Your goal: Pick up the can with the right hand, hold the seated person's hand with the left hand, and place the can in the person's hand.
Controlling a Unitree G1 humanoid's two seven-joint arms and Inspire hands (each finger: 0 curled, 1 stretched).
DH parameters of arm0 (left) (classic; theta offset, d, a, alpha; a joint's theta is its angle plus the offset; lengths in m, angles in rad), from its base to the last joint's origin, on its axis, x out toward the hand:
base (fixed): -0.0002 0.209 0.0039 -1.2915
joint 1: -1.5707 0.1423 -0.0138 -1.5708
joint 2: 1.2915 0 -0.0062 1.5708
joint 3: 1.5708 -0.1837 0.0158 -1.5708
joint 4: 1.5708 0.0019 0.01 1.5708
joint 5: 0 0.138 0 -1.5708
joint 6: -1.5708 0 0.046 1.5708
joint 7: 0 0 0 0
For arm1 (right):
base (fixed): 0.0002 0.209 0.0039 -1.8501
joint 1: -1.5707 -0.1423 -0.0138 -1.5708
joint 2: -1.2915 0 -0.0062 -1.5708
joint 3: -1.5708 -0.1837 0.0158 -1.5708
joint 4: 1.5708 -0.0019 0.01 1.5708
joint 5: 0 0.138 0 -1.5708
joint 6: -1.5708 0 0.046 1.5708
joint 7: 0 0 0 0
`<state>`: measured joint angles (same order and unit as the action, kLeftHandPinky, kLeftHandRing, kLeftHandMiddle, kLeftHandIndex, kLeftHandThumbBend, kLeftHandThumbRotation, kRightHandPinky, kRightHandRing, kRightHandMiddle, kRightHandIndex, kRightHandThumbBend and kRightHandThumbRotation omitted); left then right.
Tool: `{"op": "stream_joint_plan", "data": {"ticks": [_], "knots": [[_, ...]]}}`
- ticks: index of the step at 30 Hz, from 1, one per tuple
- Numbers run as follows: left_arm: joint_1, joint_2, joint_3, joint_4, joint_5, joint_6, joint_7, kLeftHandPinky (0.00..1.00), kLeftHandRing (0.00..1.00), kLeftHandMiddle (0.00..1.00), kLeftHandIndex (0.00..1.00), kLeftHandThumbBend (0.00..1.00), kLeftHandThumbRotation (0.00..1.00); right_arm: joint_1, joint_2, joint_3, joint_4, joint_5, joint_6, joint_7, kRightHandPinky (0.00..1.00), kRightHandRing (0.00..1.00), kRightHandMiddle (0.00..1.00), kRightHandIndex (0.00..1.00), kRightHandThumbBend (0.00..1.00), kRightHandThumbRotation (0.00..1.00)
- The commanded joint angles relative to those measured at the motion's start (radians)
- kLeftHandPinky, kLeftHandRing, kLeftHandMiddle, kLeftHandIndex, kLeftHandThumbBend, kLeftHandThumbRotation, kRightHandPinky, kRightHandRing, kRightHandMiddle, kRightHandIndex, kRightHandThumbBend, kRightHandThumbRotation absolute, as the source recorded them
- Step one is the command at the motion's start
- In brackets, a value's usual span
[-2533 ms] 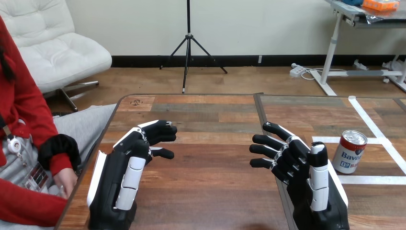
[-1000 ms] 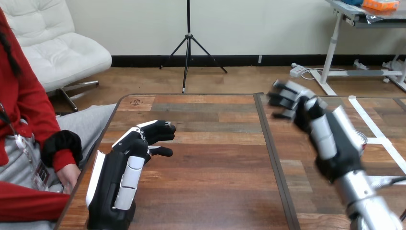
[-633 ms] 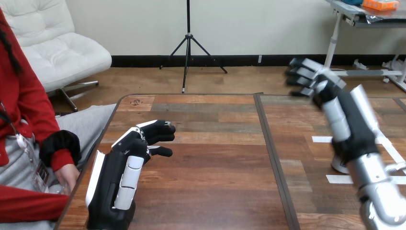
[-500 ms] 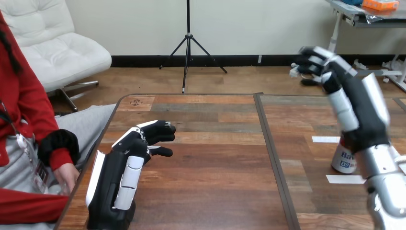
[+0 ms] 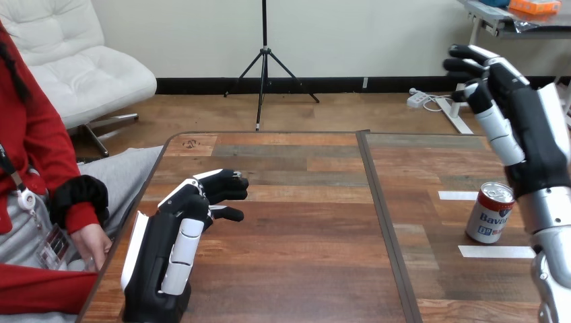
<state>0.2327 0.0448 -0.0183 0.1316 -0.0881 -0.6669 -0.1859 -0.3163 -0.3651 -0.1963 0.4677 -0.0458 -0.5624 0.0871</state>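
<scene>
- Across the lower half of the view, a wooden table (image 5: 303,222) spreads from 9 o'clock to 3 o'clock, with a dark seam running down it right of centre.
- At 2 to 3 o'clock, the right hand (image 5: 532,134) is raised well above the table on its silver forearm. Its back faces the right edge and its fingers (image 5: 464,60) reach up and left, loosely spread, holding nothing. It hangs over the can without touching it.
- At 7 o'clock, the left hand (image 5: 165,256) is held above the table near the left edge. Its white-shelled back faces left and its fingers are gently bent and relaxed, gripping nothing.
- At 8 o'clock, just off the table's left edge, the person's hand (image 5: 91,243) lies low in their lap, apart from the left hand.
- At 4 o'clock, the can (image 5: 491,212) stands upright on the table, red and white with a silver top, below the right hand.
- At 4 o'clock, white tape strips (image 5: 495,252) lie flat on the wood, one beyond the can and one nearer, just beside its base.
</scene>
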Motion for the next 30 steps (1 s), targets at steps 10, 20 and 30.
{"op": "stream_joint_plan", "data": {"ticks": [10, 20, 30], "knots": [[-0.048, -0.003, -0.001, -0.025, -0.014, 0.003, -0.007, 0.58, 0.69, 0.68, 0.66, 0.62, 0.94, -0.144, -0.085, -0.011, 0.086, -0.098, 0.018, -0.117, 0.66, 0.77, 0.79, 0.80, 0.73, 0.92], [-0.049, -0.007, -0.004, -0.023, -0.019, 0.005, -0.012, 0.58, 0.69, 0.68, 0.66, 0.62, 0.94, -0.186, -0.128, -0.005, 0.184, -0.122, 0.041, -0.149, 0.69, 0.80, 0.81, 0.81, 0.67, 0.91], [-0.046, -0.009, 0.001, -0.024, 0.007, -0.001, 0.005, 0.58, 0.68, 0.68, 0.66, 0.62, 0.94, -0.237, -0.160, 0.003, 0.338, -0.121, 0.049, -0.148, 0.75, 0.84, 0.85, 0.85, 0.71, 0.91]]}}
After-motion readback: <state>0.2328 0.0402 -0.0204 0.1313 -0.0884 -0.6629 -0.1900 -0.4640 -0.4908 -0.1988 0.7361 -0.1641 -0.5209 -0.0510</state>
